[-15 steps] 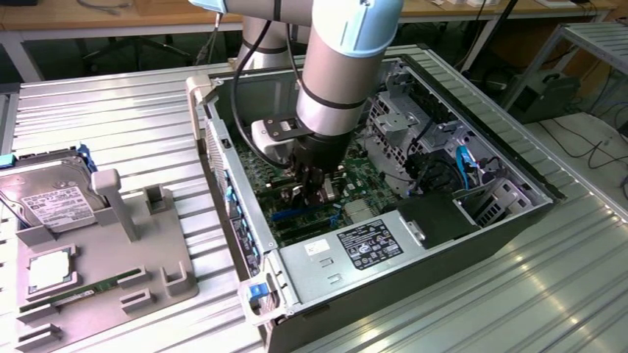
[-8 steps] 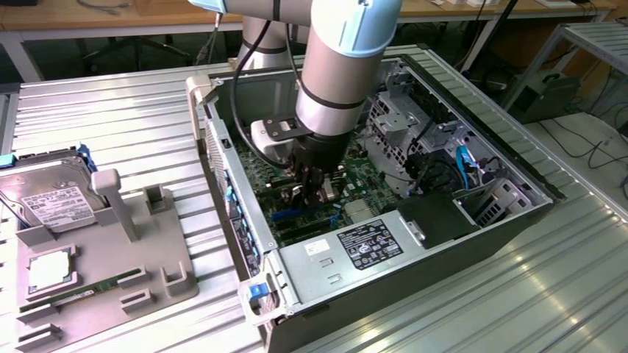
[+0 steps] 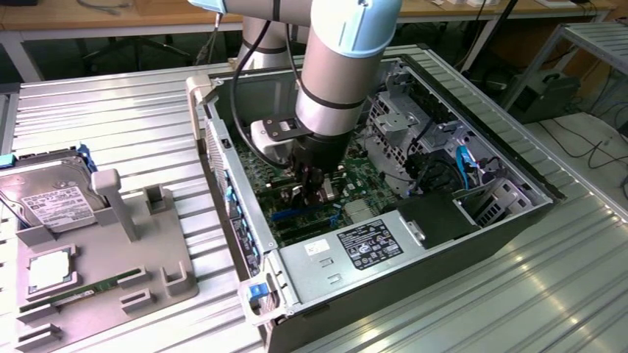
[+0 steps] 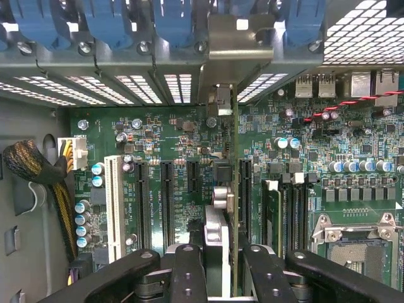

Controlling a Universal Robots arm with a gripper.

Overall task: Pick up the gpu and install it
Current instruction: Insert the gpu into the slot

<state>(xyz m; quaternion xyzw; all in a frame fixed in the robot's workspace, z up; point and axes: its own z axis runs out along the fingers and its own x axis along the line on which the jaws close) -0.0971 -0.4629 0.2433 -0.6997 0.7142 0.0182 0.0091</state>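
The gpu [image 4: 235,158] appears edge-on in the wrist view as a thin green board standing upright over the motherboard [image 4: 164,136]. Its silver end bracket [image 4: 237,44] reaches the case's rear slot openings. My gripper [image 4: 227,278] is shut on the card, one black finger [image 4: 189,271] on each side of it. The card's lower edge runs along a black expansion slot [image 4: 245,189]; I cannot tell whether it is seated. In the exterior view the gripper [image 3: 314,190] is down inside the open computer case [image 3: 510,220], just above the motherboard.
A power supply [image 3: 363,243] fills the case's near end, and a drive cage [image 3: 407,110] stands on the exterior view's right. Blue slot latches [image 4: 107,22] line the rear wall. A cable bundle [image 4: 38,170] hangs beside the board. Outside, a grey fixture [image 3: 128,250] holds a hard drive [image 3: 54,202] and a memory stick [image 3: 88,290].
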